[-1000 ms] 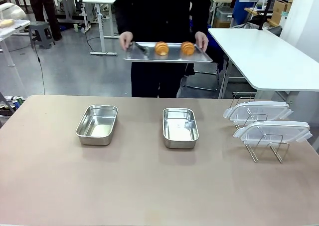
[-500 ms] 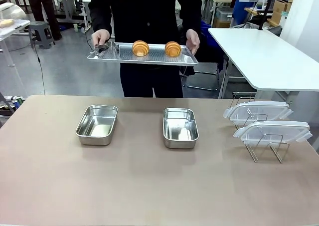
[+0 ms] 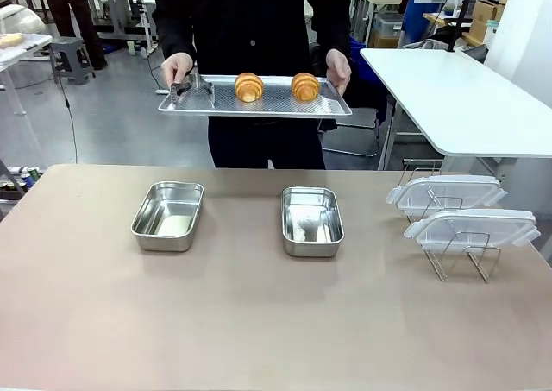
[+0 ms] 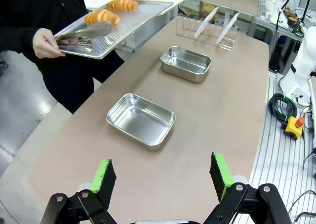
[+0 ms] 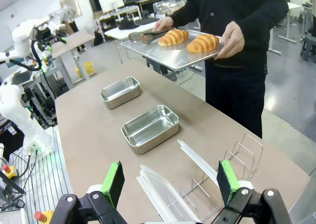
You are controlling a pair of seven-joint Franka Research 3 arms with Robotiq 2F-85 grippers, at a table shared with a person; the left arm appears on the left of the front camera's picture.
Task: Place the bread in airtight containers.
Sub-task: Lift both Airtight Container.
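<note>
Ahead, a person holds a perforated metal tray (image 3: 276, 103) bearing two golden-brown ridged croissants (image 3: 248, 86), beyond two empty shiny rectangular steel tubs (image 3: 168, 216). Left wrist: the left gripper (image 4: 161, 168) gapes wide, holding nothing. Right wrist: the right gripper (image 5: 171, 168) likewise.

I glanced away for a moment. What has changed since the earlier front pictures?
The person has stepped closer, carrying the tray toward the robot's left; the croissants and tongs rode along on it. Nothing was picked up or let go. The steel tubs and the clear lids in the wire rack stayed put.
</note>
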